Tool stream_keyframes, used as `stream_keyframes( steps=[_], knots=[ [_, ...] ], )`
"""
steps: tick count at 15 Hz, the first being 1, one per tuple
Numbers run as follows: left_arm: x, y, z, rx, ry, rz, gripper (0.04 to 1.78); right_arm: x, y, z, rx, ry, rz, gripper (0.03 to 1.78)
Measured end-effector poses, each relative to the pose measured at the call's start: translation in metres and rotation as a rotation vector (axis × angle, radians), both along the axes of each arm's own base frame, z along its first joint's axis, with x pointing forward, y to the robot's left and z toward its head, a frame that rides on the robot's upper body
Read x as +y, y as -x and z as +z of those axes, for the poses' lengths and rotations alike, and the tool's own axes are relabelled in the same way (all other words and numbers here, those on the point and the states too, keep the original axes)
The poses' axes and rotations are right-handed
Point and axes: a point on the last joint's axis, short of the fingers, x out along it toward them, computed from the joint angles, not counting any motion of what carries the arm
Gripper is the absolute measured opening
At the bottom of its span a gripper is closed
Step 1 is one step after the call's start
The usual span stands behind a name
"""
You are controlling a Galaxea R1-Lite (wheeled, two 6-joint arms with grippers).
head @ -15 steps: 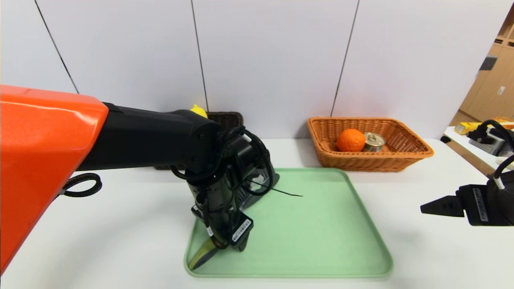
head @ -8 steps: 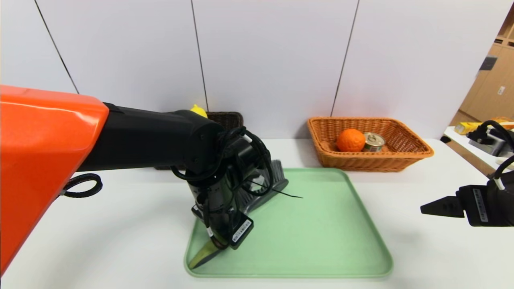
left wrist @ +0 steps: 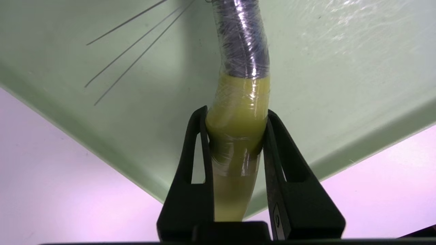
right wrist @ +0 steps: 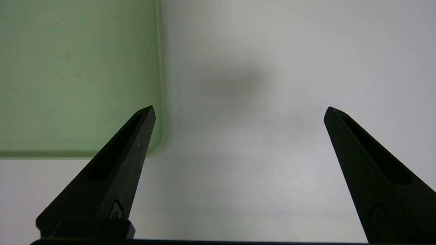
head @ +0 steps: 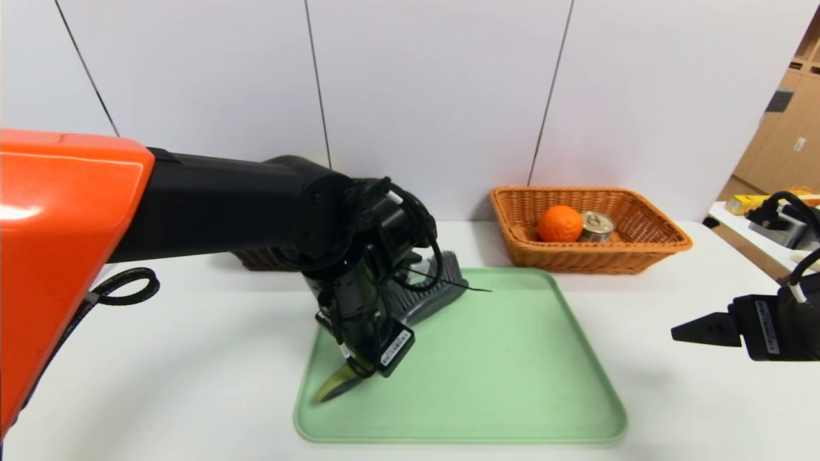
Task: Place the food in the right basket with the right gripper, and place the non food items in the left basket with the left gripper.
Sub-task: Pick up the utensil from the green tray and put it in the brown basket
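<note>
My left gripper [head: 368, 358] is shut on the yellow-green handle of a brush [left wrist: 238, 119] and holds it tilted above the green tray [head: 500, 378]. The brush's grey bristle head [head: 435, 291] rises over the tray's far left corner, and its handle tip [head: 333, 387] points down toward the tray's near left. The dark left basket [head: 256, 259] is mostly hidden behind the left arm. The orange wicker right basket [head: 640, 246] holds an orange [head: 559, 223] and a tin can [head: 596, 226]. My right gripper [head: 688, 333] is open and empty, to the right of the tray.
The tray's corner [right wrist: 150, 143] shows by the right gripper in the right wrist view, above bare white table. A black cable loop [head: 128, 288] lies at the left. A side table with objects [head: 762, 211] stands at the far right.
The left gripper has lifted the brush off the tray and moved it slightly back and right. The right arm has not moved.
</note>
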Motion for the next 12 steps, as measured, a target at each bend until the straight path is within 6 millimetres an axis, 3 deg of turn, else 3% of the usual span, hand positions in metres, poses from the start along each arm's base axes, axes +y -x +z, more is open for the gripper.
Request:
stream_keyframes(
  steps=[7, 12],
  knots=[
    [-0.002, 0.015, 0.037, -0.003, 0.173, -0.072, 0.43, 0.000, 0.000, 0.001, -0.004, 0.003, 0.005, 1.71],
    [0.008, 0.035, 0.091, -0.060, 0.373, -0.139, 0.43, 0.000, -0.001, 0.002, -0.012, 0.003, 0.004, 1.71]
  ],
)
